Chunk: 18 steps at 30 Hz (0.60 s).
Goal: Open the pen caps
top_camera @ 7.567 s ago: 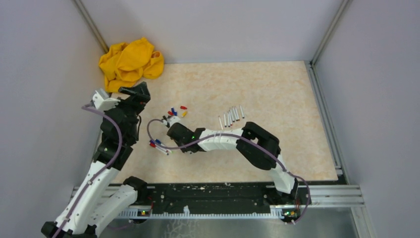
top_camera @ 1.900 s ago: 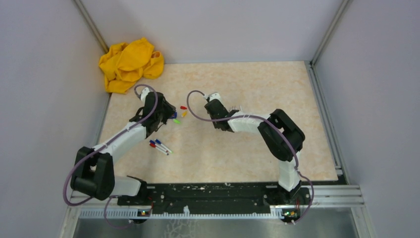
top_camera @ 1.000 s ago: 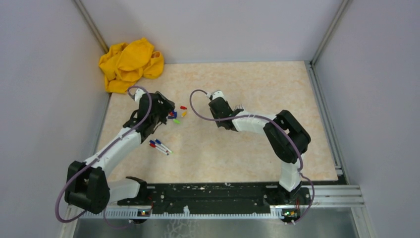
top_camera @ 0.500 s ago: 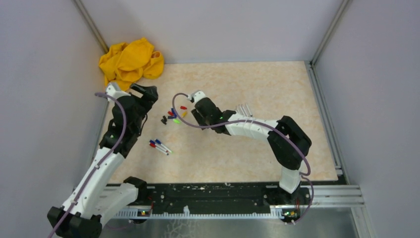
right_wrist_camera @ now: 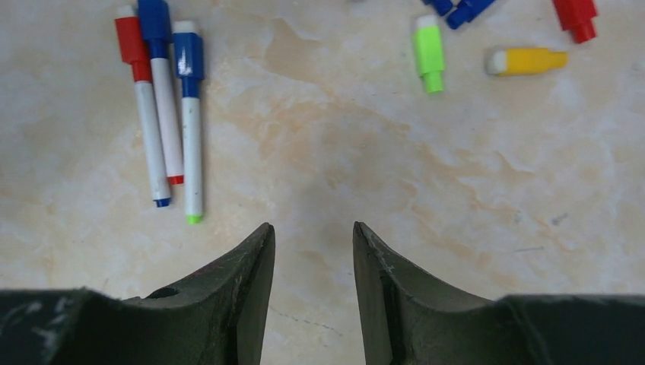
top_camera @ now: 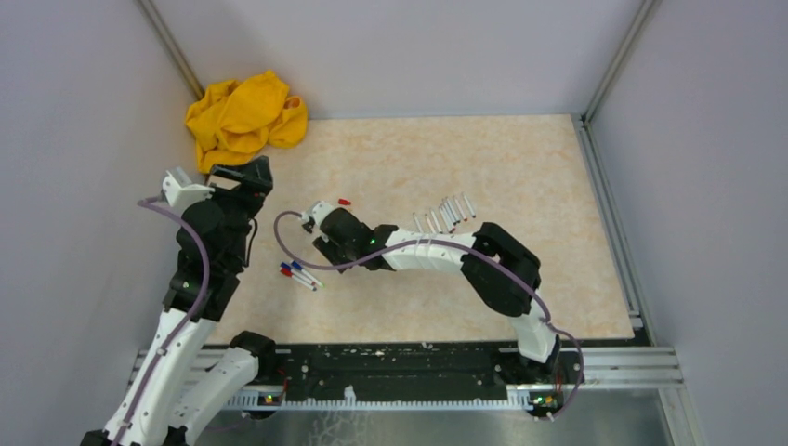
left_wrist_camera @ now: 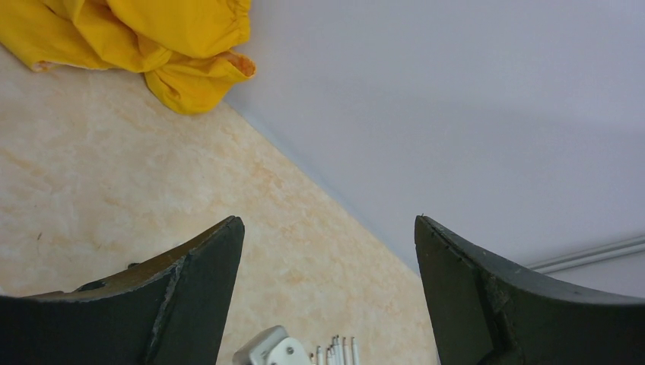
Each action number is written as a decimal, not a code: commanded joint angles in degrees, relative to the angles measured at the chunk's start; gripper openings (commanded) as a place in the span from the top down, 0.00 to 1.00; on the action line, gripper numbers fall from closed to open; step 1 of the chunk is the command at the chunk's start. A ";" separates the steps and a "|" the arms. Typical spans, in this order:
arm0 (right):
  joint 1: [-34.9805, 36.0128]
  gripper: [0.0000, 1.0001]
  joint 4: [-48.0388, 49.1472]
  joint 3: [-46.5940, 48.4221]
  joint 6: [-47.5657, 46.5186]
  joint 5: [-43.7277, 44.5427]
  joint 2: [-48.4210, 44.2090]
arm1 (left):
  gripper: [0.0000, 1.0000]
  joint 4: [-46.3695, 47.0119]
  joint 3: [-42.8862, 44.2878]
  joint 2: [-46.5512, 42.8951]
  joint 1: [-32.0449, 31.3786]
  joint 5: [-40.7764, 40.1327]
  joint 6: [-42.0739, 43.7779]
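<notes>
Three white pens point(right_wrist_camera: 171, 114) lie side by side on the table, with pen caps on: one red point(right_wrist_camera: 131, 39) and two blue point(right_wrist_camera: 187, 53). They also show in the top view as a small pens cluster point(top_camera: 299, 275). Loose caps lie to their right: green point(right_wrist_camera: 430, 47), yellow point(right_wrist_camera: 526, 61), blue point(right_wrist_camera: 459, 9) and red point(right_wrist_camera: 576, 15). My right gripper point(right_wrist_camera: 312, 232) hovers low just short of them, open and empty; in the top view the right gripper point(top_camera: 321, 247) sits right of the pens. My left gripper point(left_wrist_camera: 327, 224) is raised near the left wall, wide open and empty, also seen as the left gripper point(top_camera: 249, 174).
A row of bare white pen barrels point(top_camera: 446, 214) lies at mid table behind the right arm. A crumpled yellow cloth point(top_camera: 243, 116) fills the far left corner. Grey walls close in on the left, back and right.
The right arm swung left from the barrels to the spot beside the capped pens, covering most loose caps in the top view. The left arm lifted and drew back toward the left wall.
</notes>
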 commanded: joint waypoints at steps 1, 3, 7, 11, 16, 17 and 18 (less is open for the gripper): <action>2.07 0.58 -0.50 4.97 -0.03 -3.22 2.05 | 0.11 -0.41 2.31 -1.08 0.24 -0.98 1.08; 2.95 0.58 -1.04 5.96 -0.24 -3.79 2.91 | 0.11 -0.54 2.44 -1.13 0.25 -1.06 1.18; 4.34 0.59 -2.36 7.99 -0.69 -4.01 4.95 | 0.11 -0.65 2.69 -1.36 0.25 -1.24 1.33; 5.16 0.59 -3.27 9.90 -1.05 -3.97 6.56 | 0.11 -0.82 3.30 -1.35 0.24 -1.31 1.69; 5.92 0.60 -5.84 13.01 -1.56 -4.21 9.07 | 0.11 -0.93 3.67 -1.50 0.28 -1.38 1.91; 5.99 0.60 -6.21 13.55 -1.66 -4.32 9.56 | 0.11 -0.91 3.72 -1.57 0.24 -1.40 1.97; 6.15 0.60 -6.55 13.93 -1.75 -4.18 9.94 | 0.11 -0.94 3.76 -1.55 0.26 -1.50 2.09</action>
